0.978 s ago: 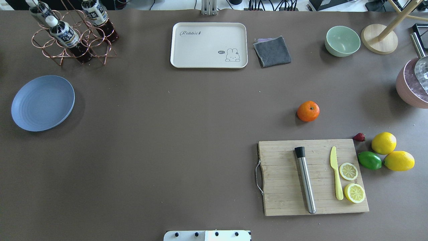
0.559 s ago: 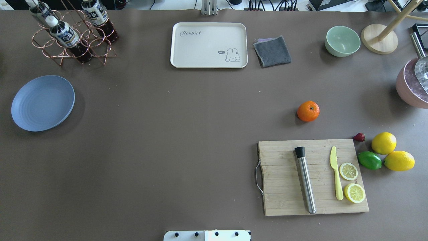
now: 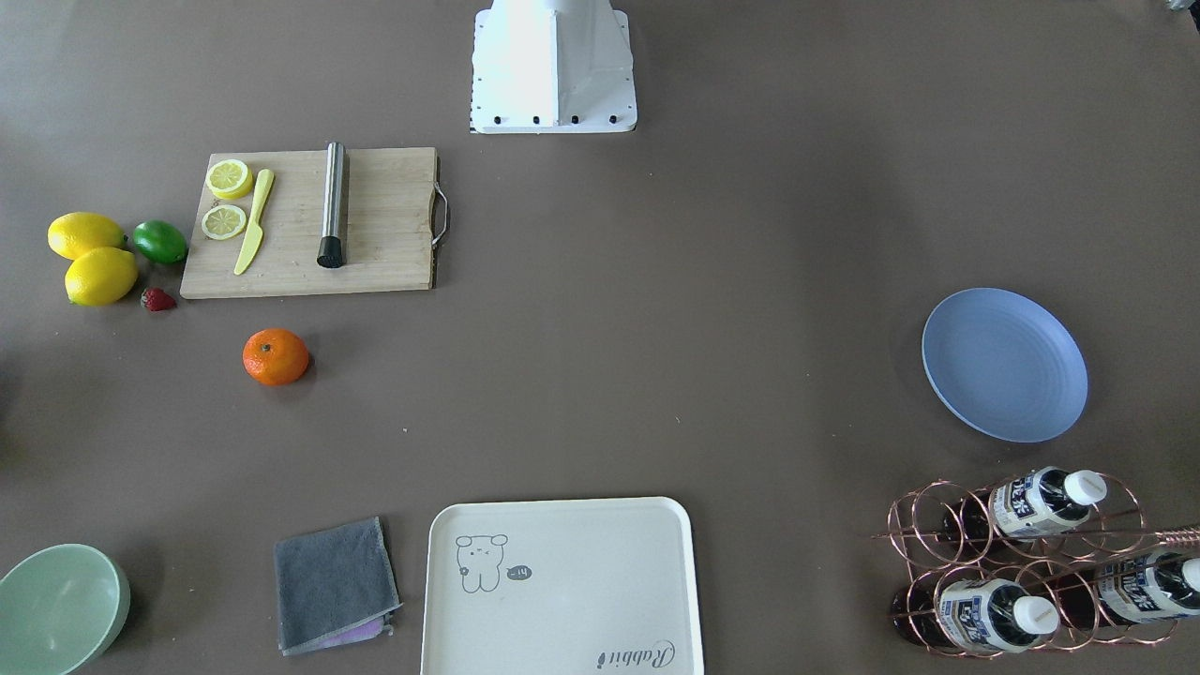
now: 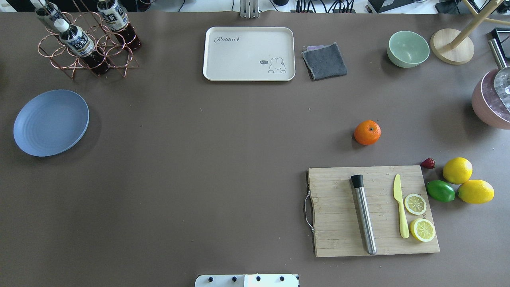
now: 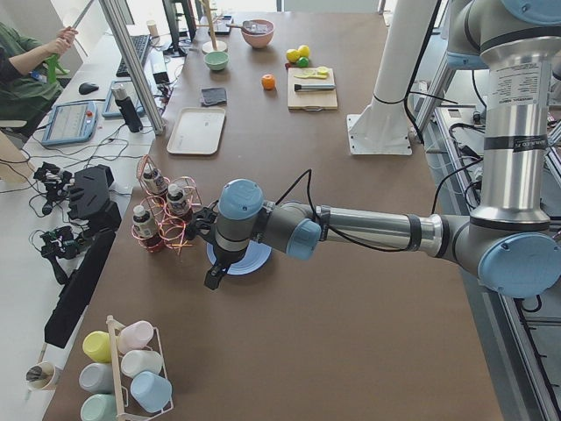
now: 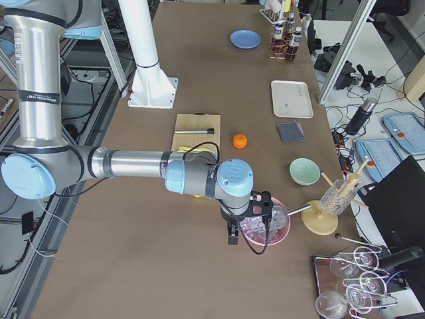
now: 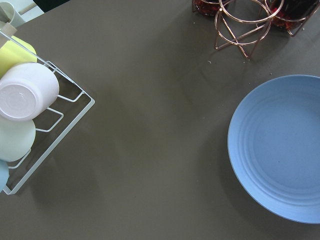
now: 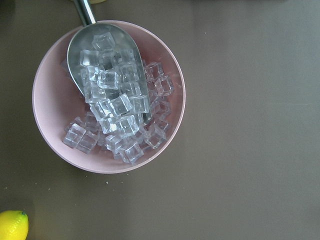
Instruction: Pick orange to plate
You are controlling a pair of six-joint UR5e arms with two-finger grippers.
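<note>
The orange [image 4: 367, 132] is sitting toward the tabletop's [image 4: 223, 159] right edge, the plate [image 4: 51, 122] by its left; I cannot tell whether the 2 jaws are open.

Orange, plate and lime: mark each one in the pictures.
orange [image 4: 367, 132], overhead exterior view, on the middle of its top.
plate [image 4: 51, 122], overhead exterior view, on the bare middle of its face.
lime [image 4: 440, 191], overhead exterior view, on the middle of its green skin.
</note>
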